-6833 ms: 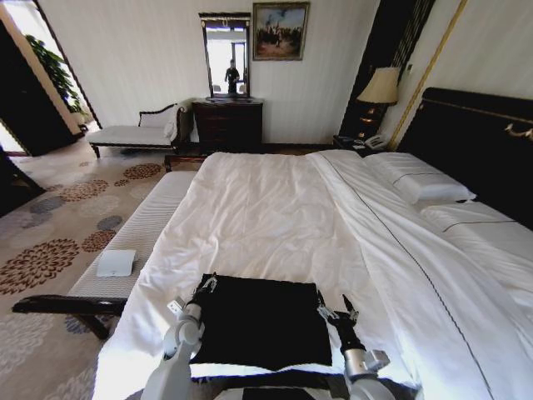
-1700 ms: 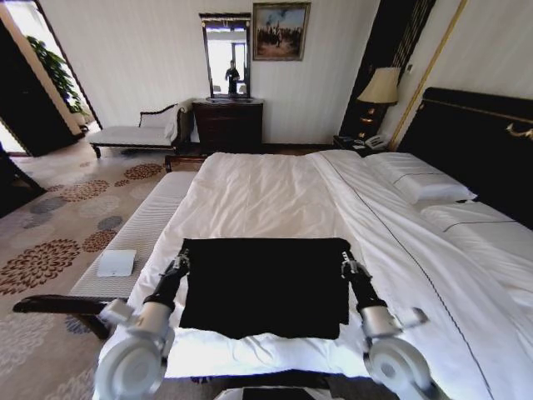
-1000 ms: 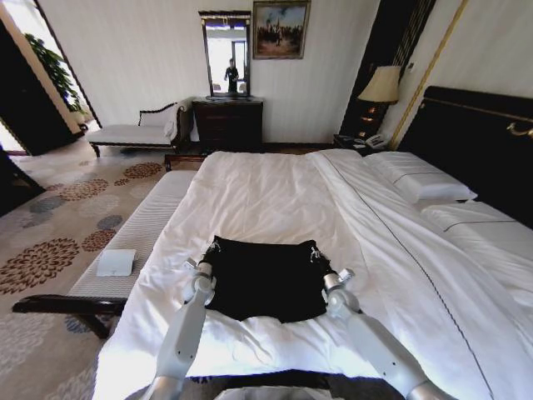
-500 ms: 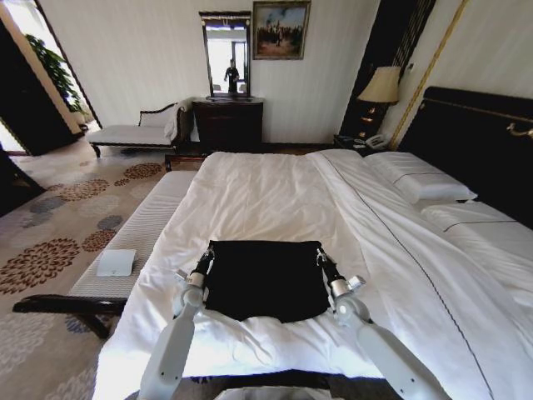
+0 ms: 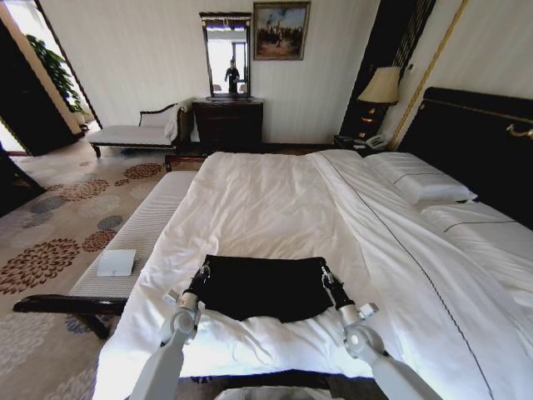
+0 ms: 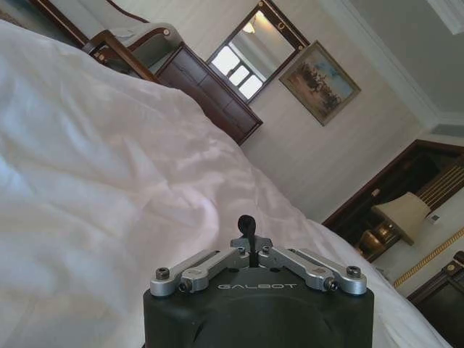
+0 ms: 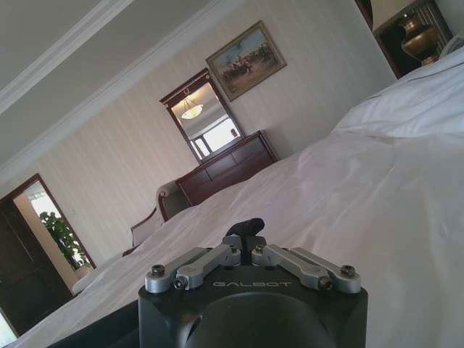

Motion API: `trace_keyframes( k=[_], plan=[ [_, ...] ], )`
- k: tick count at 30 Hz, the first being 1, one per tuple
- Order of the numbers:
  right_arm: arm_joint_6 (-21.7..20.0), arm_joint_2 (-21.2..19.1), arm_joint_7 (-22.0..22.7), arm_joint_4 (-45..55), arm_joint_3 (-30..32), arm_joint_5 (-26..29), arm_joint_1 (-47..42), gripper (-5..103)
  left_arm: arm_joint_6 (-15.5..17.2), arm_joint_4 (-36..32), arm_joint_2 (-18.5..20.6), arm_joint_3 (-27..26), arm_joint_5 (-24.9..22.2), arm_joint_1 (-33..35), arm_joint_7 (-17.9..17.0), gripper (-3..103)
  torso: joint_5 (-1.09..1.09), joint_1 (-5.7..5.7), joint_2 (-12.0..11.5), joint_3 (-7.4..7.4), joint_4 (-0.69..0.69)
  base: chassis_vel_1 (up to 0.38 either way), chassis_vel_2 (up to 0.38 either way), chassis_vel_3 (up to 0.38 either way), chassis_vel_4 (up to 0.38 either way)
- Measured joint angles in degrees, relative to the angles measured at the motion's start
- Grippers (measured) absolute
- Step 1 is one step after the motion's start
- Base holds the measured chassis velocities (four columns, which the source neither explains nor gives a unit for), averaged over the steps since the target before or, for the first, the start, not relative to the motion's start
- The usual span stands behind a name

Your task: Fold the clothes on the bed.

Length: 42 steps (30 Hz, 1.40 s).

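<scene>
Shirt (image 5: pixel 262 287) sits lower centre of the head frame, a black band lying flat on the bed (image 5: pixel 275 200) near its close long side. You see it wide and short from near edge to far, which reads as a fold partly made. No chest lettering shows from here; likely turned inward or face down.

Left gripper (image 5: pixel 202 272) is at the shirt's far-left corner, right gripper (image 5: pixel 326 274) at the far-right corner, arms running up from the bottom of the frame on either side. Both sit low, right at the fabric. The matched corner hold is how you keep the edge straight and taut, so the layer travels as one sheet instead of bunching.

Left wrist view: the linkage bars are splayed flat and the fingers (image 6: pixel 248 230) are pressed together in the centre of the frame, closed tight. Right wrist view shows the same, fingers (image 7: pixel 249 228) drawn together. Whether cloth is pinched between them you cannot confirm from the wrist frames; the head view suggests each holds a corner.

Readable writing: "GALBOT" on both gripper housings, lower centre of each wrist frame. Nothing else legible.
</scene>
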Motion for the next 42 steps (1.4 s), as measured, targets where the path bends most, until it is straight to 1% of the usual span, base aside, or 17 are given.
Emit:
trace_keyframes(
  k=[5,8,12,18,22,27,29,30,31,33,36,37,38,39,40,41,42],
  plan=[
    [0.2,0.4,0.7,0.7,0.2,-1.5,-2.1,2,-0.1,-0.6,-0.6,-0.1,1.8,2.6,-0.7,1,0.0,0.0,0.0,0.0,0.0,0.0,0.0,0.0,0.0],
    [0.2,0.6,2.7,0.6,0.3,-2.6,-3.0,2,-0.1,-1.0,-1.2,-0.4,2.6,4.1,-1.7,1,0.0,0.0,0.0,0.0,0.01,0.0,0.0,0.0,0.0],
    [0.2,0.5,4.4,0.8,0.4,-3.4,-3.7,2,-0.2,-1.6,-1.3,-0.8,2.8,4.6,-2.5,1,0.0,0.01,0.0,0.0,0.0,0.0,0.0,0.0,0.0],
    [-0.8,0.4,7.5,4.9,1.0,-4.3,-6.7,2,-0.1,-3.9,-1.1,-1.4,2.5,6.4,-2.8,1,0.0,0.01,0.0,0.0,0.0,0.0,0.0,0.0,0.0],
    [-0.9,0.3,7.9,6.9,1.6,-4.4,-8.2,2,0.0,-4.2,-0.9,-1.8,2.1,7.1,-2.8,1,-0.01,0.0,0.0,0.0,0.0,0.0,0.0,0.0,0.0],
    [-1.0,0.5,8.3,6.0,1.7,-5.9,-8.9,2,0.0,-3.4,-0.9,-1.7,2.7,7.3,-3.1,1,0.0,0.01,0.0,0.0,0.0,0.0,0.0,0.0,0.0],
    [-0.9,0.8,9.0,5.3,1.7,-7.3,-9.1,-1,-0.1,-3.8,-1.1,-1.3,4.4,7.6,-3.9,1,0.0,0.01,0.0,0.0,0.0,0.0,0.0,0.0,0.0],
    [-0.8,0.9,9.3,5.2,1.7,-8.0,-9.2,4,-0.4,-4.6,-1.2,-1.1,5.6,8.0,-4.2,-2,-0.01,0.01,0.0,0.0,-0.01,0.0,0.0,0.0,0.0],
    [-0.6,1.0,9.5,5.3,1.9,-8.7,-9.3,9,-0.5,-6.1,-1.2,-1.0,6.7,8.6,-4.4,3,0.0,0.01,0.0,0.0,-0.01,0.0,0.0,0.0,0.0],
    [-0.5,1.0,9.6,5.6,2.0,-9.0,-9.4,9,-0.5,-6.9,-1.2,-1.0,7.1,8.9,-4.5,3,-0.01,0.01,0.0,0.0,0.0,0.0,0.0,0.0,0.0],
    [-0.4,0.7,11.8,9.4,3.6,-9.9,-10.4,26,0.3,-13.7,-0.8,-2.1,8.2,10.8,-5.6,20,0.0,0.01,0.0,0.0,0.0,0.0,0.0,0.0,0.0],
    [-0.7,0.6,13.1,10.4,4.2,-10.2,-10.6,26,0.6,-15.0,-0.4,-2.6,8.2,11.0,-6.1,24,0.0,0.01,0.0,0.0,0.0,0.0,0.0,0.0,0.0],
    [-0.7,0.6,13.1,10.4,4.2,-10.2,-10.6,26,0.6,-15.0,-0.4,-2.6,8.2,11.0,-6.1,24,0.0,0.01,0.0,0.0,0.0,0.0,0.0,0.0,0.0],
    [-1.2,0.5,14.6,11.5,4.9,-10.5,-10.7,32,1.0,-16.3,0.0,-3.1,8.2,11.0,-6.6,30,0.0,0.01,0.0,0.0,0.0,0.0,0.0,0.0,0.0],
    [-2.8,0.3,17.2,13.1,6.0,-11.0,-10.6,37,1.9,-17.9,0.7,-3.7,8.2,10.8,-7.4,36,0.0,0.01,0.0,0.0,0.01,0.0,0.0,0.0,0.0],
    [-4.9,-0.1,20.1,14.7,6.7,-11.2,-10.2,42,3.4,-19.1,1.5,-4.0,9.0,9.9,-8.7,36,0.0,0.01,0.0,0.0,0.0,0.0,0.0,0.0,0.0],
    [-7.4,-0.5,23.0,16.0,7.0,-11.2,-9.1,47,5.0,-19.7,2.0,-3.9,10.3,8.7,-10.2,41,-0.01,0.0,0.0,0.0,0.0,0.0,0.0,0.0,0.0]
  ],
)
